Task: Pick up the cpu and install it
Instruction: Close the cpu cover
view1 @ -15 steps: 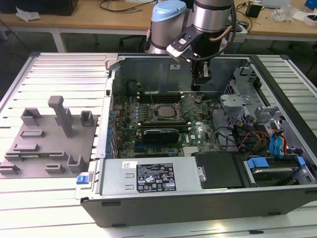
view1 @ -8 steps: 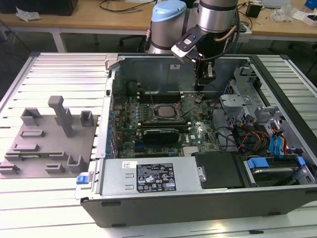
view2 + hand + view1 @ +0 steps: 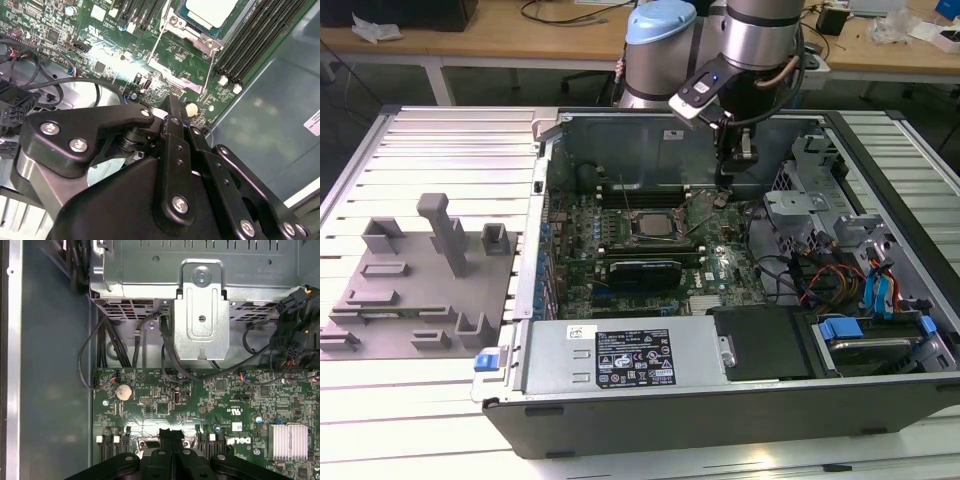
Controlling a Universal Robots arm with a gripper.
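The cpu [image 3: 653, 222] is a small square chip with a pale silver top. It lies flat in the black socket frame on the green motherboard [image 3: 620, 240], inside the open computer case. In the second wrist view the cpu [image 3: 209, 10] sits in the socket with a metal bracket around it. My gripper [image 3: 724, 182] hangs over the board to the exterior view's right of the socket, apart from the chip. In both wrist views its black fingers [image 3: 172, 107] [image 3: 172, 436] are pressed together, shut on nothing.
A grey fixture [image 3: 410, 290] with upright posts lies on the slatted table at the exterior view's left. The case holds a power supply [image 3: 620, 355], a metal drive cage [image 3: 200, 315], loose cables [image 3: 125, 347], a finned heatsink [image 3: 287, 440] and memory slots [image 3: 255, 40].
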